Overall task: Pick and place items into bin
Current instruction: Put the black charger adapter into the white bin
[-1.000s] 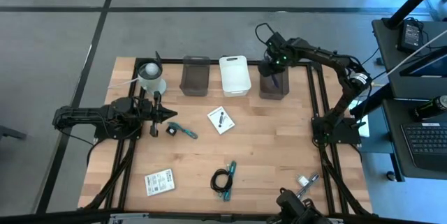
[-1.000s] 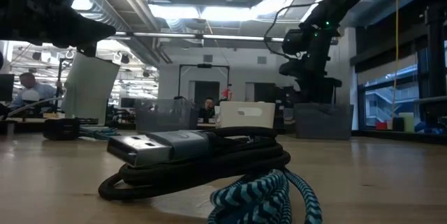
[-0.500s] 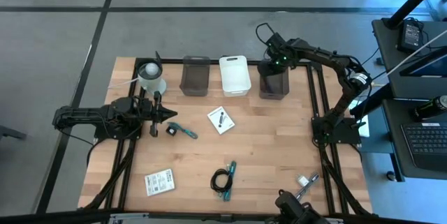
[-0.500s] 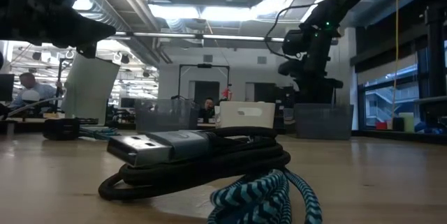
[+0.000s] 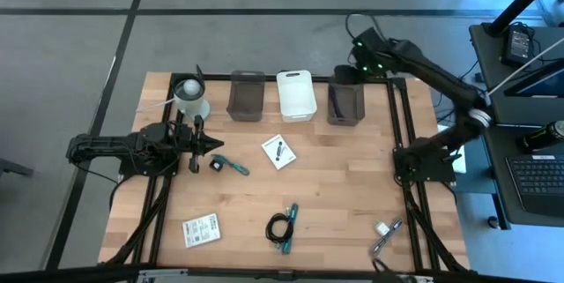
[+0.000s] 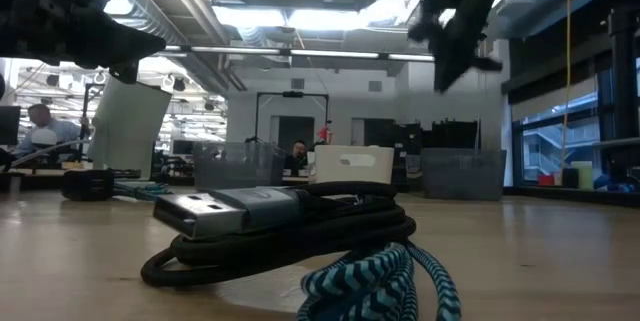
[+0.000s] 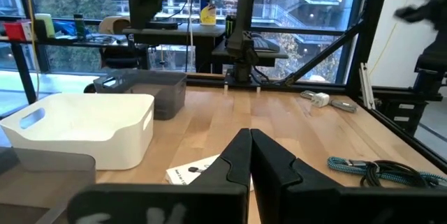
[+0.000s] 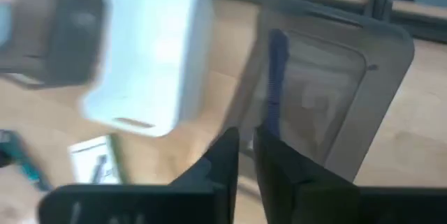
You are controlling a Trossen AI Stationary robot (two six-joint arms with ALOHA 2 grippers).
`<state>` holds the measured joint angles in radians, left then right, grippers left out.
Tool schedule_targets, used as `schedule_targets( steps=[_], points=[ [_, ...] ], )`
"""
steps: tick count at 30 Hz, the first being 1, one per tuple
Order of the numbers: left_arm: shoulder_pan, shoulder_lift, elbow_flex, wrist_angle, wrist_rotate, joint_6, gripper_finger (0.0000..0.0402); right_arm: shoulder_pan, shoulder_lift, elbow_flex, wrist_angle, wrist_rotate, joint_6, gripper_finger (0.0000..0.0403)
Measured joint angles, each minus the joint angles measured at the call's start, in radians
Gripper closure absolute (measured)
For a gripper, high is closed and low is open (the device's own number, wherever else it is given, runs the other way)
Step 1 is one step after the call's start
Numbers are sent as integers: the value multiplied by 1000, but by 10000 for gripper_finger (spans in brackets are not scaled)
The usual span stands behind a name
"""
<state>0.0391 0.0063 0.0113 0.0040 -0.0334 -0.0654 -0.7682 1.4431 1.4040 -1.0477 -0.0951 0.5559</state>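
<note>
My right gripper (image 5: 356, 61) hangs high over the right-hand grey bin (image 5: 345, 104), tilted down, fingers a narrow gap apart with nothing between them (image 8: 246, 155). A purple tool (image 8: 276, 77) lies inside that bin. On the wood lie a white card (image 5: 278, 151), a teal-handled tool (image 5: 233, 166), a small black cube (image 5: 214, 166), a white packet (image 5: 201, 230), a coiled black cable beside a teal braided one (image 5: 283, 225) and a silver metal piece (image 5: 385, 232). My left gripper (image 5: 216, 145) waits shut and level at the table's left (image 7: 250, 144).
A second grey bin (image 5: 246, 96) and a white bin (image 5: 296, 95) stand along the far edge, left of the right-hand bin. A white lamp with a bulb (image 5: 189, 96) sits at the far left. In the low view the cable (image 6: 290, 226) fills the foreground.
My right gripper has risen steeply out of the right-hand grey bin and drifted toward the table's far right corner, most of it in the last half second. The purple tool stays in the bin.
</note>
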Motion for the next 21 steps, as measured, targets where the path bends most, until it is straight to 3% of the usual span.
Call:
schedule_targets(
  steps=[4, 12, 21],
  points=[
    [0, 0, 0, 0, 0, -2, 400, 137, -153, -29, -31, 111, 107, 396],
    [0, 0, -1, 7, -6, -13, 400, 530, -277, -199, 25, 337, 435, 398],
    [0, 0, -1, 22, -5, -14, 400, 811, -274, -467, 490, 416, 511, 397]
  ],
)
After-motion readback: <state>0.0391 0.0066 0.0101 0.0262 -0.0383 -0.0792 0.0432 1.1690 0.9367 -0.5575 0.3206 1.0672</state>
